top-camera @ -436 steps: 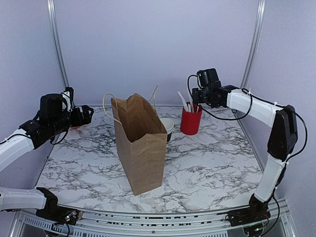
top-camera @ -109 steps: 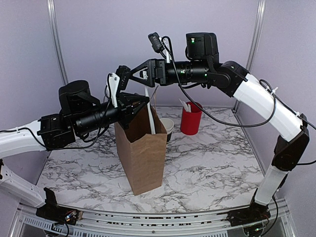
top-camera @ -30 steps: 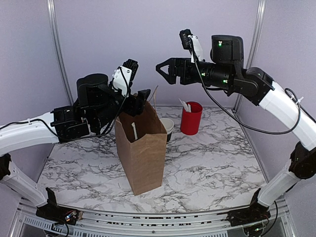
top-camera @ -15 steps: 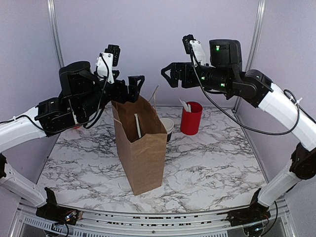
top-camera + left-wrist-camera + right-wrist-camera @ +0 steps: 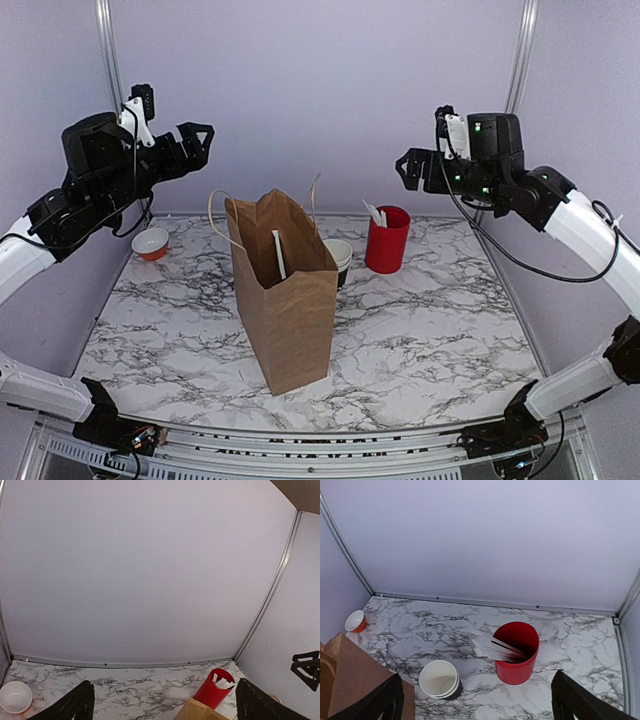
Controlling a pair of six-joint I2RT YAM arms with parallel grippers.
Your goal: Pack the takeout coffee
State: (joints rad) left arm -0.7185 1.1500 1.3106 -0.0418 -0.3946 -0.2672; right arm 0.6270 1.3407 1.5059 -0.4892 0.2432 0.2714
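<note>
The left arm (image 5: 25, 258) climbs along the 9 o'clock side and holds the left hand (image 5: 197, 140) high at about 10 o'clock, jaws spread wide and empty, pointing toward 3 o'clock. The right arm (image 5: 590, 225) climbs along the 3 o'clock side. The right hand (image 5: 404, 170) is high at 2 o'clock, jaws equally wide, empty, pointing toward 9 o'clock.

The takeout coffee stands on the table, just behind the bag and to its right. The brown paper bag (image 5: 290, 300) is stood upright on the marble table (image 5: 430, 340), left of centre, with its mouth open and its cord handles raised.
</note>
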